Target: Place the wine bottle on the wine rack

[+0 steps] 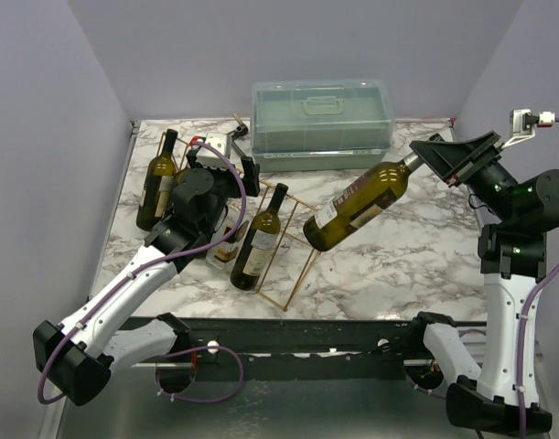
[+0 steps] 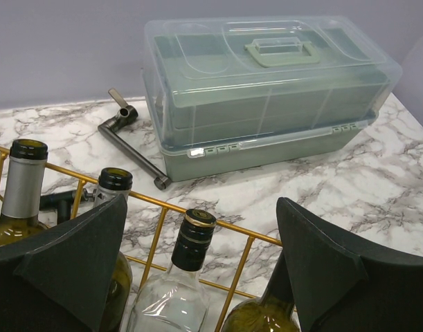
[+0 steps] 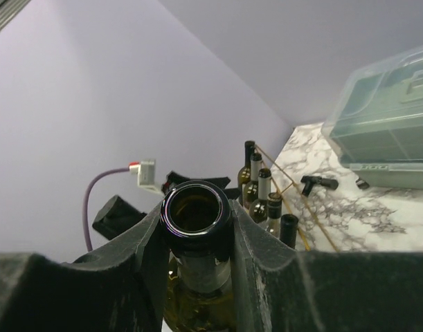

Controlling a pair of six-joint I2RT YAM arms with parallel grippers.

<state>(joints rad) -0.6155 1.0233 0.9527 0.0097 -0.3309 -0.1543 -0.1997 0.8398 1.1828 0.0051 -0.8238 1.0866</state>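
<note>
My right gripper [image 1: 446,162] is shut on the neck of a green wine bottle [image 1: 356,207], which hangs tilted in the air over the right half of the table with its base pointing down-left toward the wine rack [image 1: 295,245]. In the right wrist view the bottle's open mouth [image 3: 196,213] sits clamped between the fingers [image 3: 263,266]. The gold wire rack [image 2: 228,226] lies left of centre with several bottles [image 1: 259,240] resting in it. My left gripper [image 2: 201,207] stands open above a clear black-capped bottle [image 2: 192,242] in the rack, holding nothing.
A translucent green lidded box [image 1: 322,122] stands at the back centre. A black crank tool [image 2: 131,145] lies on the marble beside it. Another dark bottle [image 1: 159,178] lies at the rack's far left. Purple walls enclose the table on three sides.
</note>
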